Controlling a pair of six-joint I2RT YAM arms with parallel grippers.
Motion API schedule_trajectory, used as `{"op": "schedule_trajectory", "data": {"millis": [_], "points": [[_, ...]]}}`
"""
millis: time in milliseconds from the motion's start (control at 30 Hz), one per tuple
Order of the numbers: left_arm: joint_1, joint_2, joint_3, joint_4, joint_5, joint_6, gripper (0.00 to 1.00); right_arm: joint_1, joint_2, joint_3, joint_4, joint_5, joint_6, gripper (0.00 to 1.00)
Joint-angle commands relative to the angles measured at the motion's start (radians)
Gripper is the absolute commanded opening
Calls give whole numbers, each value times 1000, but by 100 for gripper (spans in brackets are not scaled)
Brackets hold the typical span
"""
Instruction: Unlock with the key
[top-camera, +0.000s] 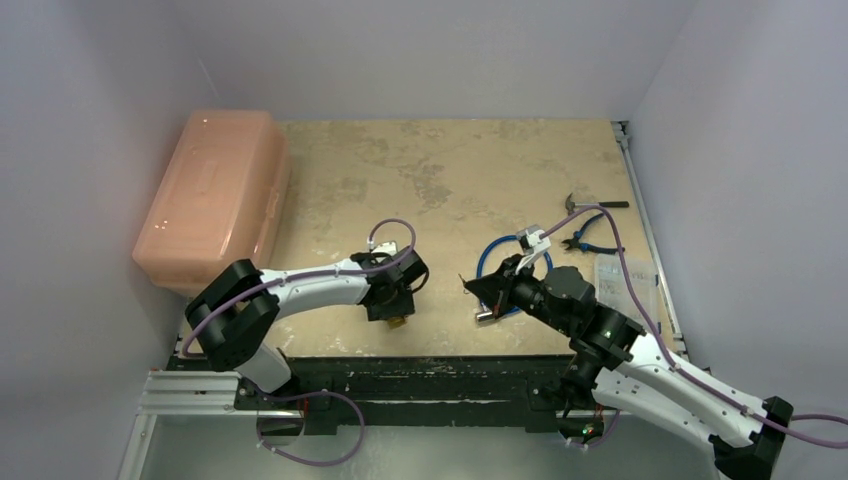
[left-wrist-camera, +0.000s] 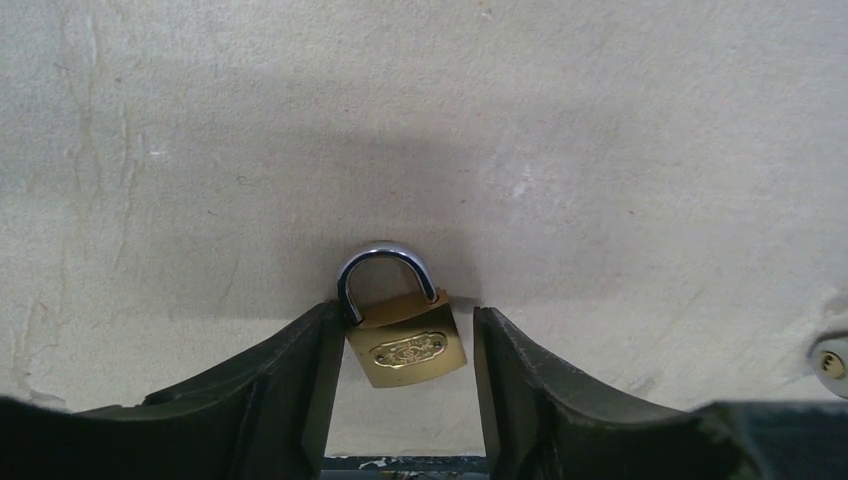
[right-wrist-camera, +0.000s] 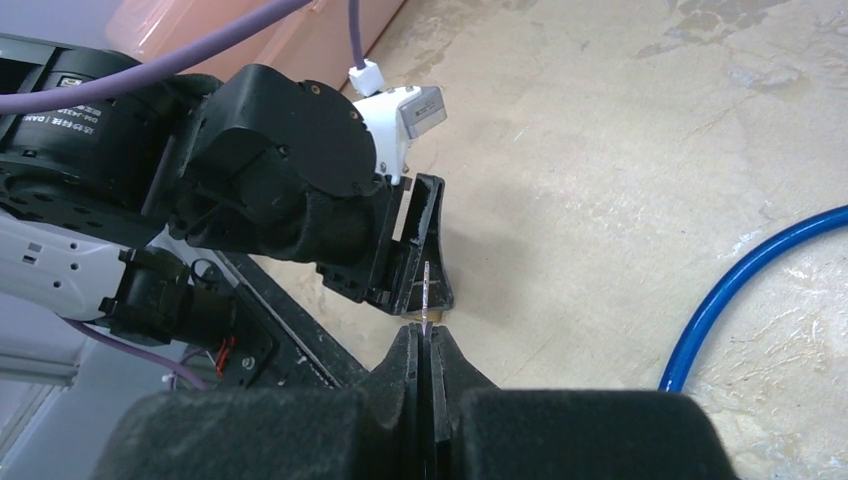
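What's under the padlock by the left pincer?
Only the pale tabletop shows around the padlock, lying between the left pincer's fingers. The spot beneath its brass body is covered, so unseen.

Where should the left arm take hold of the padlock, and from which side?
Grip the padlock by its brass body, on the two narrow sides, coming from above as the left gripper does. It lies face up, its narrow sides toward the open jaws; the round shackle would probably slip. This leaves the bottom end free for the key.
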Motion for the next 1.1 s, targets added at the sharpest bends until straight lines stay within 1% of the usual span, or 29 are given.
{"op": "schedule_trajectory", "data": {"millis": [0,100,233,367,467,633,733,833,1067], "points": [[-8,-105,-19,112,16,59,56,-2,-21,-7,19,-4,-17,0],[-8,-215,-16,140,14,132,58,-2,-29,-10,56,-42,-15,0],[-9,-427,-39,230,24,236,58,-1,1,1,77,-53,-1,0],[-8,-609,-120,421,112,285,57,-2,28,5,163,-130,23,0],[-8,-694,-180,560,202,285,57,-2,50,9,237,-184,44,0],[-9,-722,-201,660,298,276,51,-2,91,11,358,-282,66,0],[-9,-731,-211,713,323,261,48,-2,110,12,417,-339,81,0],[-8,-754,-231,768,342,243,45,-2,120,18,435,-353,86,0],[-9,-774,-243,799,369,229,38,-2,116,16,456,-367,105,0]]}}
